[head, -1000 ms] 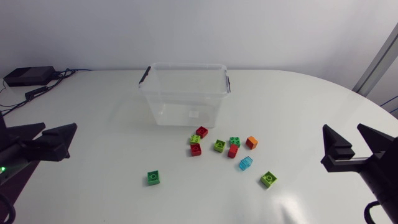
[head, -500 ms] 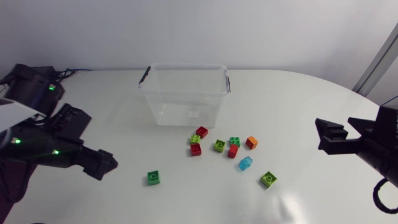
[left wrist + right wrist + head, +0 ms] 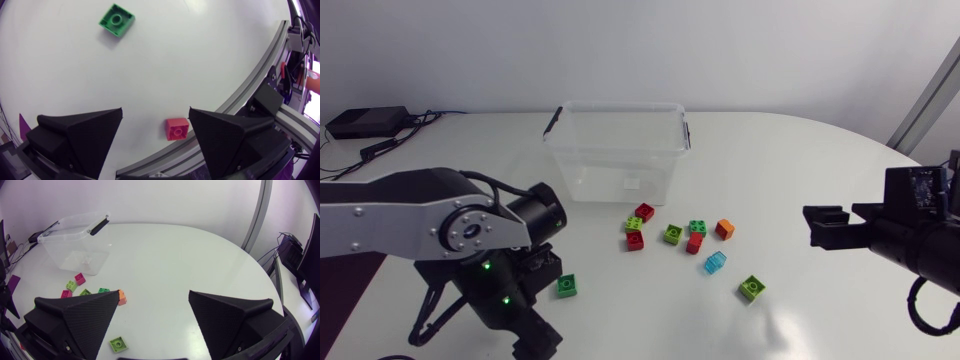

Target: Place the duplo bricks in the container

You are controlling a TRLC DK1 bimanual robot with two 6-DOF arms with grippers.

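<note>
Hanging low over the near edge of the bench, your left end effector had its two fingers spread wide and gripped nothing. A red brick lay on the bench under the gap between them, closer to one finger and right by the edge. Well ahead of the fingers sat a dark green brick; from the head camera you could see that same brick just beside the black wrist of your left arm.

Your right end effector also stood open and held nothing. It hung above the bench, well apart from the bricks, and showed in the head view pointing toward the middle. Nearest to it lay a lime brick, then a light blue brick and an orange brick.

Beyond those you had a loose cluster: a green brick touching a red one, another lime brick, and two red bricks with a lime one between them. All of these rested on the bench just in front of the clear container, which stood upright with its lid off at the far side.
</note>
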